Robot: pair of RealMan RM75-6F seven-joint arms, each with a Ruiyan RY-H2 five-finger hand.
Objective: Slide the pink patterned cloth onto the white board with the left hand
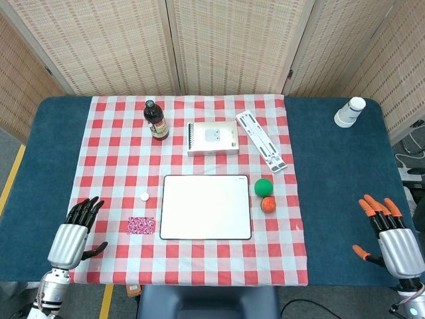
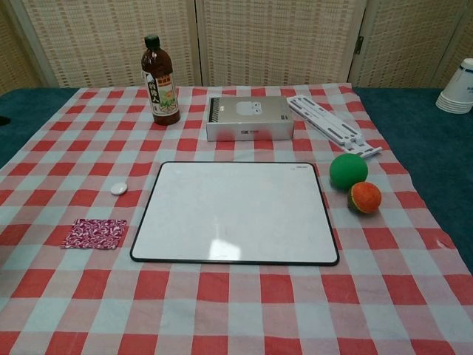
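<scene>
Pink patterned cloth [image 1: 141, 225] lies flat on the red-and-white checked tablecloth [image 1: 119, 159], just left of the white board [image 1: 206, 207] and apart from its black-edged rim. In the chest view the cloth [image 2: 94, 234] sits near the board's [image 2: 236, 213] lower left corner, with a small white round cap [image 2: 119, 188] beyond it on the tablecloth.

The left hand [image 1: 74, 232] hovers at the near left edge of the tablecloth, left of the cloth and not touching it, its dark fingers [image 1: 86, 209] spread and holding nothing. The right hand [image 1: 388, 236] is well off to the right over the blue table cover [image 1: 345, 199], its orange-tipped fingers [image 1: 378, 206] also spread and empty. Only a bit of the left hand shows in the chest view, at the left edge.

A dark bottle [image 2: 160, 81] with a black cap stands upright at the far side; its contents look dark, and the fill level cannot be told. Beside it lie a grey box [image 2: 249, 117] and a white folded stand [image 2: 332, 126]. A green ball [image 2: 348, 171] and an orange ball [image 2: 364, 197] touch each other just right of the board. A stack of white paper cups [image 1: 349, 111] rests on the far right of the table cover; what is inside cannot be seen.
</scene>
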